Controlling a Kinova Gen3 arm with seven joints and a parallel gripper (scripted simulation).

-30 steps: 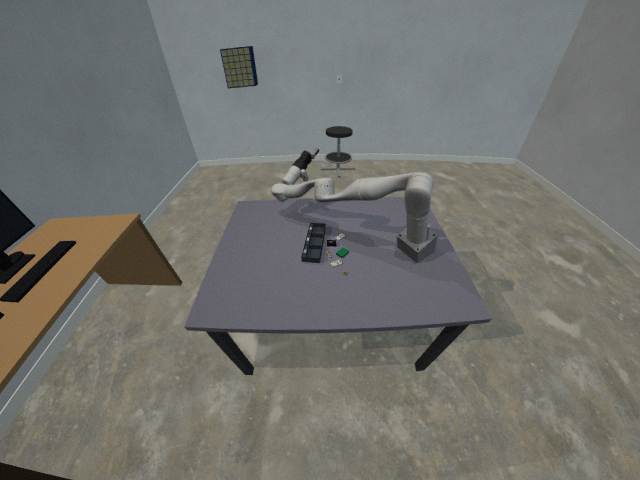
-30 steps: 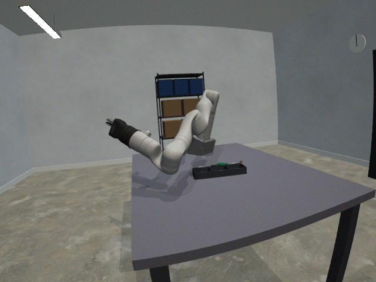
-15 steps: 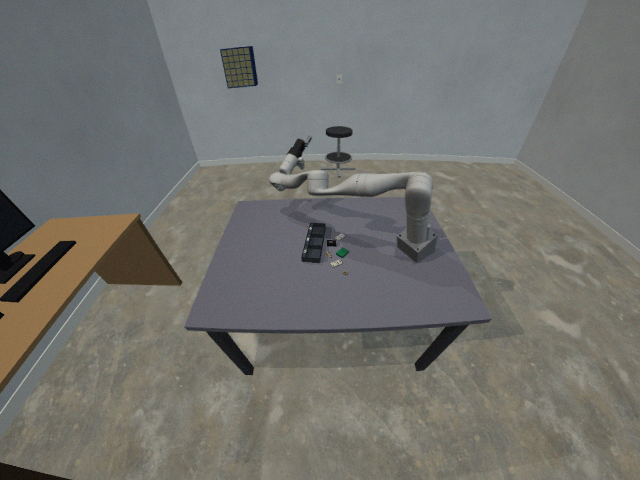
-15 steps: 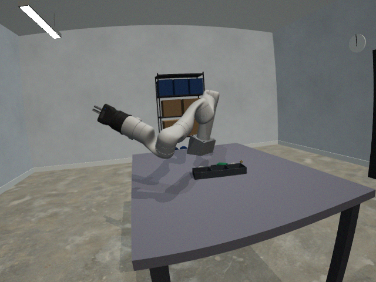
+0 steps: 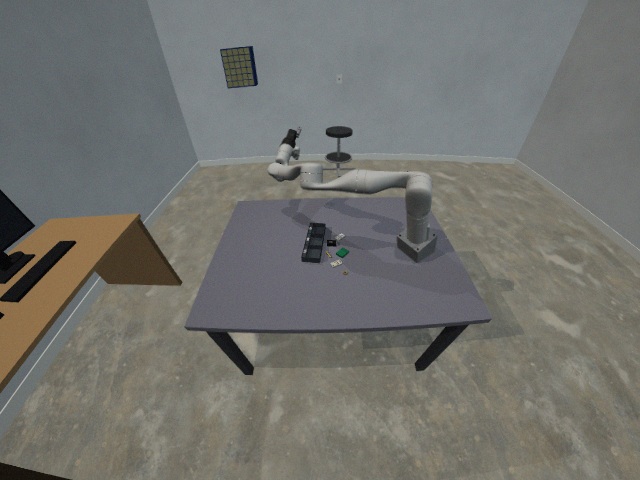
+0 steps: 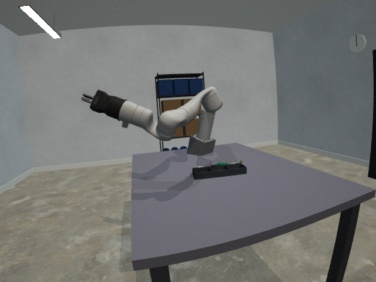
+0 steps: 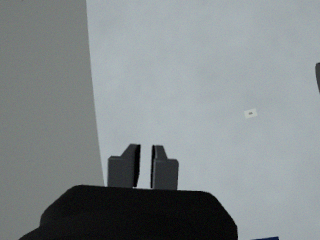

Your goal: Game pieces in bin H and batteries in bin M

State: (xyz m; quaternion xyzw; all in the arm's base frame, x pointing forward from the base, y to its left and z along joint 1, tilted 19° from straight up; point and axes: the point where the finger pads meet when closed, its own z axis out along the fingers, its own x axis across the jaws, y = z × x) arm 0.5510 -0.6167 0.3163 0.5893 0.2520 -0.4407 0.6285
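Observation:
A black row of three bins [image 5: 313, 241] stands near the middle of the purple table; it also shows in the exterior view [image 6: 219, 170]. I cannot read the bin marks. Small things lie on the table right of the bins: a white piece [image 5: 339, 237], a black piece [image 5: 330, 242], a green square [image 5: 342, 252], a small yellow thing [image 5: 327, 254], a pale piece [image 5: 336, 263] and a tiny gold ring [image 5: 344, 273]. They are too small to tell which are game pieces or batteries. My gripper [image 5: 298, 130] is raised high beyond the table's far left edge, pointing up and away. In the wrist view its fingers stand almost together with nothing between them.
The arm's base [image 5: 416, 245] stands on the right side of the table. A stool [image 5: 338, 143] stands behind the table, a wooden desk [image 5: 62, 258] to the left. A shelf rack [image 6: 180, 106] stands behind the arm in the exterior view.

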